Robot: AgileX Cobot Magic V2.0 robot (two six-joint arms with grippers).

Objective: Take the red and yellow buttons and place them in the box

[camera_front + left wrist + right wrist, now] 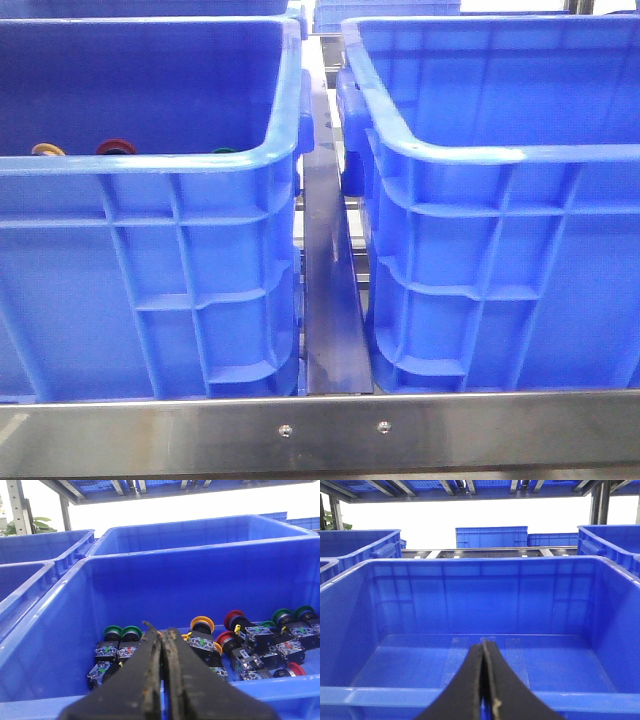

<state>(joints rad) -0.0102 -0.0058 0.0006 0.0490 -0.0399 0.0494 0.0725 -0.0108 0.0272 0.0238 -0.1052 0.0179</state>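
Note:
The left blue crate [150, 165] holds the buttons; over its rim in the front view I see a yellow cap [46, 150] and a red cap [116, 147]. In the left wrist view a yellow button [202, 625] and a red button [234, 617] lie on this crate's floor [150, 580] among others. My left gripper [162, 631] is shut and empty, held at the near rim above them. The box [500, 153] on the right is empty inside [420, 665]. My right gripper [483, 644] is shut with nothing in it, at the box's near rim. Neither gripper shows in the front view.
Green buttons [121, 631] lie at one end of the pile and more green ones [292, 614] at the other; a green cap [224, 151] peeks over the rim. A steel rail [330, 300] runs between the crates, a steel bar [330, 430] across the front. More blue crates [491, 536] stand behind.

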